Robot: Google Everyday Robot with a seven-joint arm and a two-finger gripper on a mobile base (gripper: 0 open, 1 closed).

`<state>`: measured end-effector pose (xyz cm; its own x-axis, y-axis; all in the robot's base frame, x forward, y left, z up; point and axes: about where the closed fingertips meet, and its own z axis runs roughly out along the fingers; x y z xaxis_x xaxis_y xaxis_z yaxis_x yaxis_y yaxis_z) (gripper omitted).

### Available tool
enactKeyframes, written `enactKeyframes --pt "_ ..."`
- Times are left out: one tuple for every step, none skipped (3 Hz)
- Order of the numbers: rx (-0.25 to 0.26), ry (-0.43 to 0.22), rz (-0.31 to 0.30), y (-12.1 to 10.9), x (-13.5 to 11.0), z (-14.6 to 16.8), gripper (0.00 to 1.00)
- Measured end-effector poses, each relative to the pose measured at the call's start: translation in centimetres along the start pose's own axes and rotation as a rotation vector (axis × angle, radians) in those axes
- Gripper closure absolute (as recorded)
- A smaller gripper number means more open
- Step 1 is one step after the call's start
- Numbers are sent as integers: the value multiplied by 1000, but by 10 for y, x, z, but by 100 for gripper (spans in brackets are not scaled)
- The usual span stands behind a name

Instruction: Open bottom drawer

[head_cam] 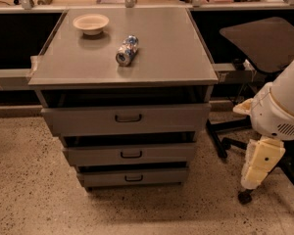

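The bottom drawer [134, 176] is the lowest and shortest grey front of the cabinet, with a small dark pull handle [134, 178] at its centre. It stands only slightly out, like the two drawers above it. My gripper [254, 180] hangs at the end of the cream and white arm [279, 111] to the right of the cabinet. It is at about the height of the bottom drawer, well clear of its right end and not touching it.
The middle drawer [131, 154] and top drawer [127, 117] sit above. On the cabinet top [166, 48] lie a white bowl [91, 23] and a can on its side [127, 50]. A black office chair [264, 38] stands right, behind my arm. The floor is speckled.
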<state>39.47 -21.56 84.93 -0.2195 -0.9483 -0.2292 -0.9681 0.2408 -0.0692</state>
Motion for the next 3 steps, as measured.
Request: enactKeyframes --pt "-42 -57 -50 14 -8 30 0" --pt "-99 -107 -86 42 -13 112 0" --pt "-83 -113 -82 49 -11 143 0"
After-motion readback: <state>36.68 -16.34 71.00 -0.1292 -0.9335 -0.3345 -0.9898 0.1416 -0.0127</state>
